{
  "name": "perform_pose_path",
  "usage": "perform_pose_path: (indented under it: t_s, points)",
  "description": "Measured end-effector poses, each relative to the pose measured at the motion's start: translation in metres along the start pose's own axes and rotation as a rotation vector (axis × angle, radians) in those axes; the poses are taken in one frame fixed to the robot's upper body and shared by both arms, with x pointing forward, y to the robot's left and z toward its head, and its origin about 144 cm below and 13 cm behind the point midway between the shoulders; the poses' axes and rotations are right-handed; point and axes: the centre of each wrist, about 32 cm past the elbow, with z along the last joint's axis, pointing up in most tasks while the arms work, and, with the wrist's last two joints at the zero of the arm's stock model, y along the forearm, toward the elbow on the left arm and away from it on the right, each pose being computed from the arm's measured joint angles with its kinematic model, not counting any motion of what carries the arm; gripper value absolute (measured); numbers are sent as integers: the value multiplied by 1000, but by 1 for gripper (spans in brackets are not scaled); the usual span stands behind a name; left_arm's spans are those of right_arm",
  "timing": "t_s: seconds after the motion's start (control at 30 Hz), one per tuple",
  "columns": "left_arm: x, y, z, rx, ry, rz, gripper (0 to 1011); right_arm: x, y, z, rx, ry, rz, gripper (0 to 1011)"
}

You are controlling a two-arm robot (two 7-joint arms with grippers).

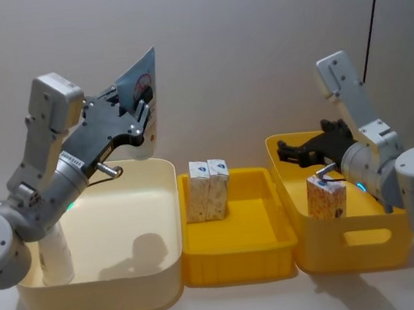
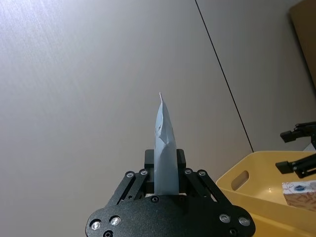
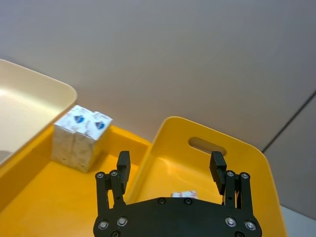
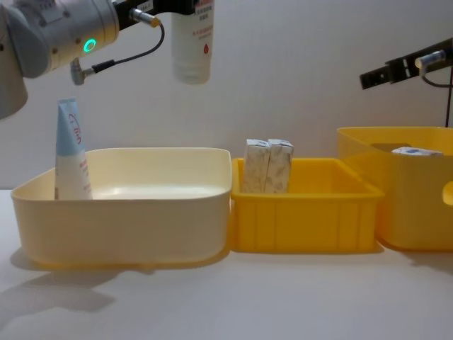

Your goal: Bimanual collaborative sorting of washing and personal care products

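My left gripper (image 1: 139,107) is shut on a pale blue-and-white squeeze tube (image 1: 141,79) and holds it in the air above the far side of the cream bin (image 1: 153,277), flat end up. The left wrist view shows the tube (image 2: 165,148) clamped between the fingers. A second tube (image 4: 71,152) stands upright in the cream bin's left corner. Two speckled boxes (image 1: 206,188) stand side by side in the shallow yellow tray (image 1: 239,262). Another box (image 1: 326,196) stands in the deep yellow bin (image 1: 362,246) at the right. My right gripper (image 3: 170,165) hangs open above that bin.
The three containers stand in a row on a white table (image 4: 226,297), touching one another, with a plain wall close behind. The near half of the yellow tray and most of the cream bin's floor are bare. A dark seam runs down the wall at the back right.
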Motion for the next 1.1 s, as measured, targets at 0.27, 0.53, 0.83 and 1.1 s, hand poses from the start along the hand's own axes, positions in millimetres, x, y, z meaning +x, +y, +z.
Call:
perform_pose_path:
  t_s: [0.27,0.53,0.83,1.1]
  points:
    - [0,-6,3,-21,5,-7,226,1,-3,-1,40,-23,105,1001]
    - [-1,-9,7,-29,7,-10,227,-2,-1,-1,80,-48,153,1001]
    - [-4,-8,9,-29,12,-13,227,-11,4,3,118,-81,198,1001]
    - [-6,-8,9,-31,20,-19,227,-18,10,8,154,-123,274,1001]
